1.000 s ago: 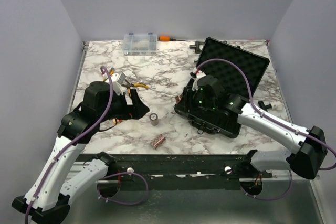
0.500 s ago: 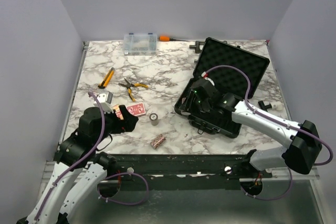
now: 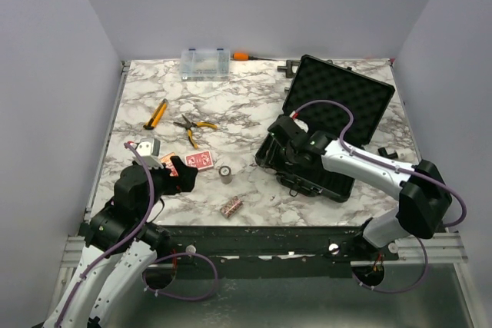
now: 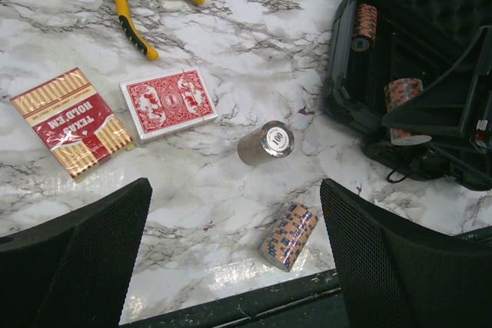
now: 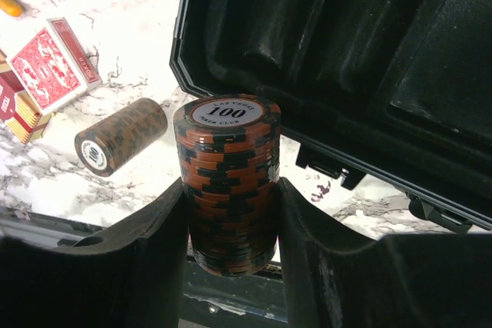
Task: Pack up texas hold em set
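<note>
The black foam-lined case [image 3: 347,105] lies open at the right, and it also shows in the right wrist view [image 5: 346,59]. My right gripper [image 3: 283,137] is shut on an upright brown-red "100" chip roll [image 5: 227,182] at the case's left edge. One other chip roll shows inside the case. Two more chip rolls lie on the table [image 3: 225,173] [image 3: 231,206]. A red-backed card deck [image 3: 200,160] and a red "Texas Hold'em" box [image 4: 73,120] lie beside them. My left gripper [image 3: 182,172] is open and empty, above the table near the rolls [image 4: 289,234].
Yellow-handled pliers [image 3: 192,124] and another yellow-handled tool [image 3: 157,113] lie left of centre. A clear organizer box [image 3: 205,63] stands at the back edge. A small black part [image 3: 388,154] lies right of the case. The table's near edge runs just below the front chip roll.
My left arm has pulled back toward the near left, uncovering the card deck, box and pliers. My right gripper has come down with the chip roll.
</note>
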Available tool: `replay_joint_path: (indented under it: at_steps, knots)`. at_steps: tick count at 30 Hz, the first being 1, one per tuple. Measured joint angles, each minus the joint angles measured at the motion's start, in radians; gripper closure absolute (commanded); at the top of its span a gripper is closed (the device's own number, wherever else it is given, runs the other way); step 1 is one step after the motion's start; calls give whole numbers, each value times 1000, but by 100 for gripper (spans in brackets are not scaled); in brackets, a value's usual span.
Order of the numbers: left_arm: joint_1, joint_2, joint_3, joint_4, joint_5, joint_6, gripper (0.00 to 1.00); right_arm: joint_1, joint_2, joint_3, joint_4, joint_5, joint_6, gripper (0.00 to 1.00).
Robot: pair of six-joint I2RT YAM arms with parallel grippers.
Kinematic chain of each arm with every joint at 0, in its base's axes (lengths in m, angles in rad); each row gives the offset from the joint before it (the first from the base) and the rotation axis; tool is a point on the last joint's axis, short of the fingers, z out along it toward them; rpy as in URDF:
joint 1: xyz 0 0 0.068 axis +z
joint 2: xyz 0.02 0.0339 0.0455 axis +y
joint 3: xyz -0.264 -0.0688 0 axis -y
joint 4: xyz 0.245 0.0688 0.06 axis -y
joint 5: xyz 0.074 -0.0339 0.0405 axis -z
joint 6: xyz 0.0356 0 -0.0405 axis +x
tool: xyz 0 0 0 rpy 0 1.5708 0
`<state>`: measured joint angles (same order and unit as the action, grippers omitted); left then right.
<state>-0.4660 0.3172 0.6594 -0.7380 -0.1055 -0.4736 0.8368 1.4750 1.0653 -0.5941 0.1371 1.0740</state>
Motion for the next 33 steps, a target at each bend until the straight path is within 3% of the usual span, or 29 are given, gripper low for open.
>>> replay_joint_path:
  at_steps: [21,33]
  knots:
    - [9,-20,0,20,20,13,12,-4,192,185,-89,84,32,99]
    - [37,-20,-1,28,50,19,13,-91,256,270,-118,96,77,99]
